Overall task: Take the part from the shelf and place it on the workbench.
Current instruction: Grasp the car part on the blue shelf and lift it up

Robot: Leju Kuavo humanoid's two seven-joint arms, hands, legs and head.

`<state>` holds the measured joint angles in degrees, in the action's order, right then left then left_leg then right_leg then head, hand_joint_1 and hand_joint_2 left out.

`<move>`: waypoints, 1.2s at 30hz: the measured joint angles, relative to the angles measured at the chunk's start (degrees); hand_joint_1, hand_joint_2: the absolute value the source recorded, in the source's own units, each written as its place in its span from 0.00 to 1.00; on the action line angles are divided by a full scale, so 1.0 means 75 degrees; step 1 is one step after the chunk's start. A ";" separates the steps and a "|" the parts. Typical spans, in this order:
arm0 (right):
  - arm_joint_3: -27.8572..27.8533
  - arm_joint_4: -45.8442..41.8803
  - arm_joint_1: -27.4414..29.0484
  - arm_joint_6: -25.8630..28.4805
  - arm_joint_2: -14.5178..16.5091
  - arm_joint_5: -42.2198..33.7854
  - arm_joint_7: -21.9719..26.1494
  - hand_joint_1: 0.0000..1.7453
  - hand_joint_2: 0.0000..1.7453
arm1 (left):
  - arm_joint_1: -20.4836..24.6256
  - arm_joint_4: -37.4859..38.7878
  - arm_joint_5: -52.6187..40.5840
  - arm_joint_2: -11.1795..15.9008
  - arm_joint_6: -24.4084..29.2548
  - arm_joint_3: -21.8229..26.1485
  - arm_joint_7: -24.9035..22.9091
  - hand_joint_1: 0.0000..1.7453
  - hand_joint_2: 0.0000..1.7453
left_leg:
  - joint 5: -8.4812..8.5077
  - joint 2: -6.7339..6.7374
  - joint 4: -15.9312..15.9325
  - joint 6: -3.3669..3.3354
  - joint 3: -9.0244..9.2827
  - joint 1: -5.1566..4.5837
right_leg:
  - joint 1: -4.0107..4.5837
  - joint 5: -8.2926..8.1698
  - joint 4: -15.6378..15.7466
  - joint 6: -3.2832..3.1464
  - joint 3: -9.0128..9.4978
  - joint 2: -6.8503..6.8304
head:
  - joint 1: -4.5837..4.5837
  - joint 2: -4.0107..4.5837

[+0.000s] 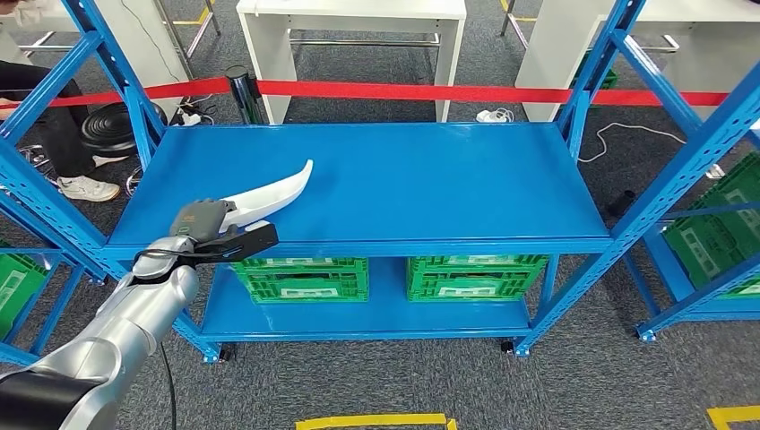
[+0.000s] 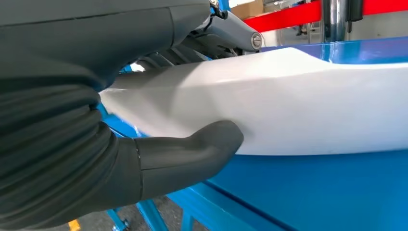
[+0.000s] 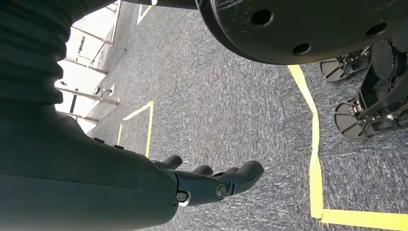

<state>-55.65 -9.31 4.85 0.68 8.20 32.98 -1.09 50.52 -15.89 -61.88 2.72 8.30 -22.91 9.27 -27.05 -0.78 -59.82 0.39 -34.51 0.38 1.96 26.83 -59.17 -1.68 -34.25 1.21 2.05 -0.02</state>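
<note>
A long, curved white part lies over the front left of the blue shelf top. My left hand grips its near end at the shelf's front edge. Up close, the thumb presses one side of the white part and the darker fingers wrap the other side. The part's far tip curves up. My right hand hangs over grey carpet, fingers apart and holding nothing.
Two green crates sit on the lower shelf. More blue racking with green crates stands right and left. A red barrier tape and white tables lie beyond. A person's legs stand far left.
</note>
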 joint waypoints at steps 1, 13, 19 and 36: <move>-0.0001 0.0000 0.0000 0.0000 0.0000 0.0000 0.0000 0.00 0.00 | 0.0009 0.0000 -0.0029 0.0001 0.0004 -0.0024 -0.0028 1.00 1.00 | 0.0000 0.0000 0.0000 0.0000 0.0002 0.0000 | 0.0000 0.0000 0.0000 0.0000 0.0000 0.0000 | 0.0000 0.0000; -0.0031 0.0000 -0.0009 0.0001 0.0009 0.0032 0.0045 0.00 0.00 | 0.0009 -0.0044 -0.0517 0.0033 0.2315 -0.0411 0.0279 1.00 1.00 | 0.0002 -0.0006 0.0000 0.0004 0.0007 0.0001 | 0.0001 0.0001 -0.0008 -0.0002 -0.0001 -0.0002 | -0.0001 0.0000; -0.0058 0.0001 0.0014 0.0011 0.0009 0.0001 0.0143 0.00 0.00 | -0.0036 -0.0522 0.0122 -0.0146 0.3741 -0.0148 0.1385 1.00 1.00 | 0.0001 -0.0023 0.0000 0.0003 0.0003 -0.0001 | -0.0002 0.0008 -0.0007 -0.0009 0.0005 -0.0020 | 0.0000 0.0000; -0.0140 0.0000 0.0017 0.0047 0.0009 0.0092 0.0129 0.00 0.00 | -0.2596 -0.7757 0.3696 0.0043 0.2316 0.0452 0.3501 1.00 1.00 | -0.0020 -0.0023 0.0002 0.0011 0.0001 0.0000 | 0.0000 0.0028 -0.0006 -0.0012 0.0005 -0.0020 | -0.0001 0.0000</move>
<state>-56.70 -9.31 4.97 1.03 8.26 33.67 -0.13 31.05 -74.06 -34.16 3.04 25.66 -19.52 35.52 -27.20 -0.96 -59.81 0.47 -34.50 0.38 1.96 27.04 -59.22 -1.76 -34.21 1.06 2.04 -0.02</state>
